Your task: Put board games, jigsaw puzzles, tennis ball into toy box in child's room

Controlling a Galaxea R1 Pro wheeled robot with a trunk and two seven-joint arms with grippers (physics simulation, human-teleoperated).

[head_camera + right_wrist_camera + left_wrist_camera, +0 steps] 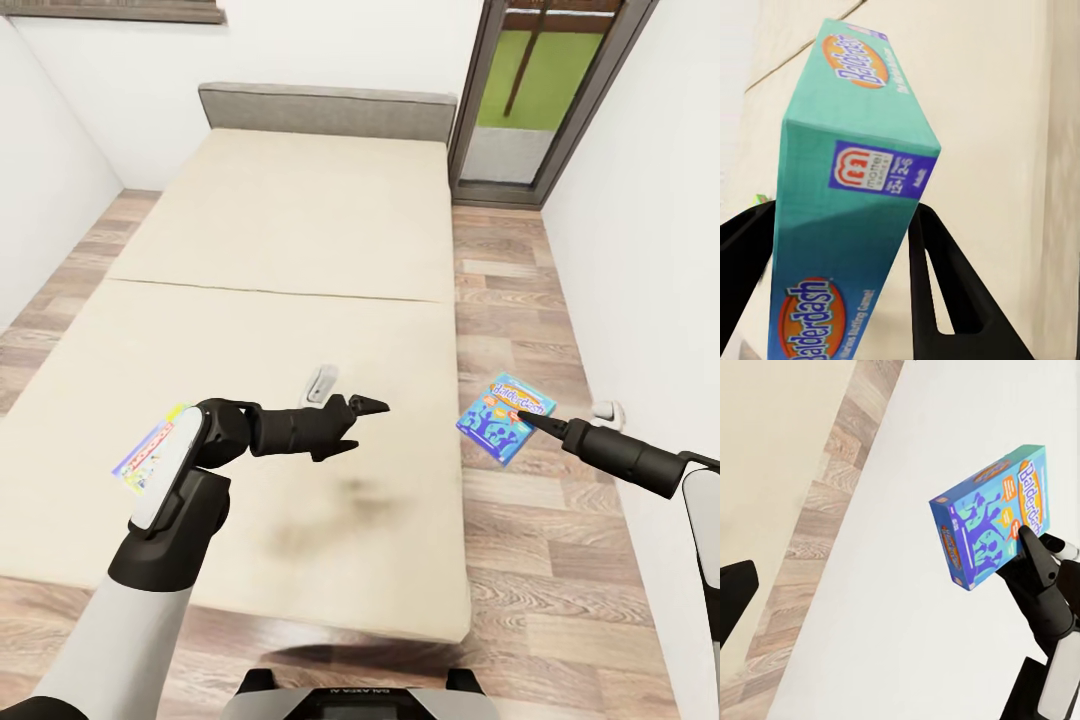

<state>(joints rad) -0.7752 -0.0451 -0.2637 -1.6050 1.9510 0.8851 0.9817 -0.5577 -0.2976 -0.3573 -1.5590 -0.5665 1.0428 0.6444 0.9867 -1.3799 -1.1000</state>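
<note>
Right pincer clamped a blue board game lettered Balderdash, lifted over the floor beside the bed, tilted, its long axis running crosswise to the arm.

Left pincer hovered apart over the bed.

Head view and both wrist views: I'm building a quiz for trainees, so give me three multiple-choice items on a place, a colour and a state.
1. Where does the board game partly hidden by the left arm lie?
A on the bed
B on the floor
C on the headboard
2. Main front colour of the box in the right pincer?
A red
B blue
C black
3. The left pincer is:
A open
B shut on a box
C shut on cloth

Key: 1 A, the board game lies on the bed. 2 B, the blue box is mostly blue. 3 A, the left pincer is spread, holding nothing; the right pincer clamps the box.
</note>
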